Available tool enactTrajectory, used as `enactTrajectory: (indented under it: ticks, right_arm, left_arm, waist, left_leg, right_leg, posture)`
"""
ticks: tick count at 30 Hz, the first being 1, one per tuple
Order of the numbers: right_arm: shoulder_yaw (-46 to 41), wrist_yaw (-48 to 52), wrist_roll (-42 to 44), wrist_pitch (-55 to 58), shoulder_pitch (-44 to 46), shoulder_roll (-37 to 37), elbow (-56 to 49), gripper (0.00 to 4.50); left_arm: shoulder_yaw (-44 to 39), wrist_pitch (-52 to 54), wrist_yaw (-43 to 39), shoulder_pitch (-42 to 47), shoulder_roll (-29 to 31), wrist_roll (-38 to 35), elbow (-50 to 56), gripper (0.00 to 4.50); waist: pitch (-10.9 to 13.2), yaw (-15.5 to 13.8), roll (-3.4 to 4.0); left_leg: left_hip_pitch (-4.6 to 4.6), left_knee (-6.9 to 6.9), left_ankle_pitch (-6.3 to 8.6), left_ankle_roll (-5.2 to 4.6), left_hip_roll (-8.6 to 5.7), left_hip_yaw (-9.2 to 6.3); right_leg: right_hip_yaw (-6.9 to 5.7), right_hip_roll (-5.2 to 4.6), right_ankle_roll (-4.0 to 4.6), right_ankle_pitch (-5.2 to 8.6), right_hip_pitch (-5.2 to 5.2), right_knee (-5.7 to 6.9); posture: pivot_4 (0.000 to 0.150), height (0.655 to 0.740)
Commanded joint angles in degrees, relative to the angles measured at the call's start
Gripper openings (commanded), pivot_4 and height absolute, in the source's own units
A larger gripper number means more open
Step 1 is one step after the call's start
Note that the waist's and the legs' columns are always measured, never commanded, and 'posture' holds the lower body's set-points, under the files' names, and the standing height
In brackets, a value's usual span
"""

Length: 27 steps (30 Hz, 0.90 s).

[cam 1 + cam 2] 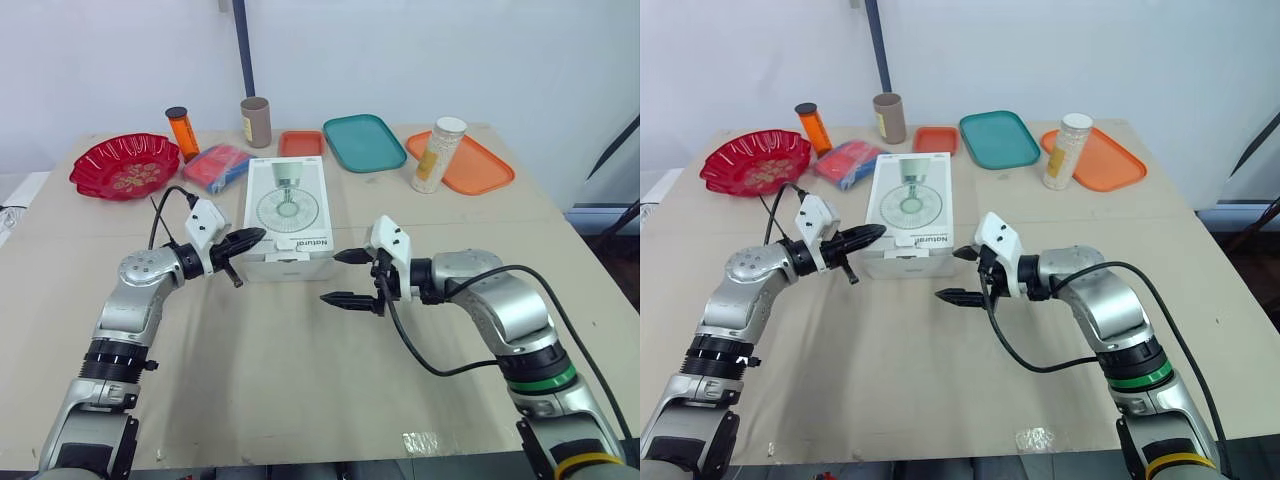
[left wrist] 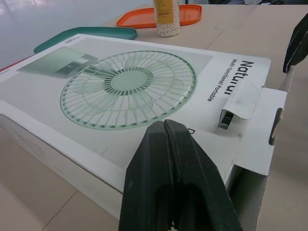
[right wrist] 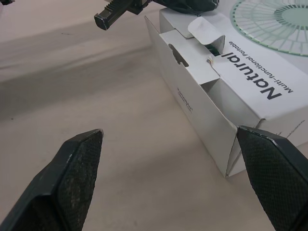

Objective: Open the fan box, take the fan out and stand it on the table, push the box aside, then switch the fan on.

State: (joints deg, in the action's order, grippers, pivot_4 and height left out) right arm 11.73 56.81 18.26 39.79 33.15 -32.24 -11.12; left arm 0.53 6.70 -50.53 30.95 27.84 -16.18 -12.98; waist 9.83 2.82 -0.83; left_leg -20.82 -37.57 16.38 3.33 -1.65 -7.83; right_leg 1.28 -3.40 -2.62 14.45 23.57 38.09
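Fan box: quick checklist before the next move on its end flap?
1. White cardboard fan box lies flat, flap end toward the robot: ok.
2. End flap fully open: not ok, only partly pulled out.
3. Left pincer shut, at the box's near-left top edge: ok. Contact with the box: cannot tell.
4. Right pincer open, near the flap end, apart from the box: ok.
5. Bare wooden table in front of the box for standing the fan: ok.
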Motion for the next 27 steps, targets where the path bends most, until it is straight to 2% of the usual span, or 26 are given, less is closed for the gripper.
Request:
enactTrajectory:
  ticks: [1,5,12,16,22,27]
  right_arm:
    - [0.47,-0.85,-0.54,-2.03,0.57,0.35,-1.32,4.50]
    - [1.74,-0.66,-0.77,-2.99,-0.36,0.16,-2.17,4.50]
    - [3.28,8.22,2.07,-6.86,-7.30,-5.22,-8.71,4.50]
    - [3.36,8.81,2.91,-6.20,-8.73,-6.01,-8.91,4.50]
    - [1.14,0.88,-1.21,-6.28,-4.57,-2.68,3.07,4.50]
    - [2.03,0.90,-1.85,-7.65,-3.60,-1.32,6.25,4.50]
  left_arm:
    - [-0.60,-0.25,-0.32,1.37,0.57,0.28,0.39,0.09]
    - [-0.45,-0.28,-0.37,1.31,0.54,0.39,0.42,0.09]
    - [-0.75,-0.75,-0.65,2.14,0.99,0.82,-0.67,0.09]
    - [-0.89,-0.90,-0.80,2.41,1.05,0.98,-0.85,0.09]
    - [-1.02,-0.65,-1.56,2.30,1.26,0.87,-0.44,0.09]
    - [-1.10,0.52,-5.92,0.90,4.02,-0.38,1.80,0.09]
  waist:
    - [0.00,-0.09,0.00]
    - [0.00,-0.15,0.00]
    - [0.00,-0.23,0.00]
    - [0.00,-0.15,-0.01]
    - [0.00,-0.19,-0.02]
    - [0.00,-0.19,-0.02]
  left_leg:
    - [0.00,0.00,0.00,0.00,-0.01,0.00]
    - [-0.04,0.00,0.00,0.01,-0.02,-0.03]
    - [-0.05,-0.01,0.00,0.00,-0.03,-0.05]
    - [-0.01,-0.03,0.00,0.00,-0.02,-0.06]
    - [0.03,-0.05,-0.02,0.03,-0.02,-0.04]
    - [-0.04,-0.02,-0.13,0.24,-0.02,-0.06]
  right_leg:
    - [0.00,-0.01,0.00,0.00,0.00,-0.02]
    - [-0.02,-0.03,-0.01,0.00,0.00,-0.03]
    - [-0.03,-0.03,-0.02,0.01,-0.03,-0.06]
    - [-0.05,-0.02,-0.03,0.01,-0.07,-0.05]
    - [-0.04,-0.02,-0.03,-0.01,-0.10,-0.05]
    - [-0.05,-0.02,-0.03,0.00,-0.06,-0.08]
  posture:
    - [0.150,0.7400]
    - [0.150,0.7400]
    - [0.150,0.7400]
    - [0.150,0.7400]
    - [0.150,0.7400]
    - [0.150,0.7400]
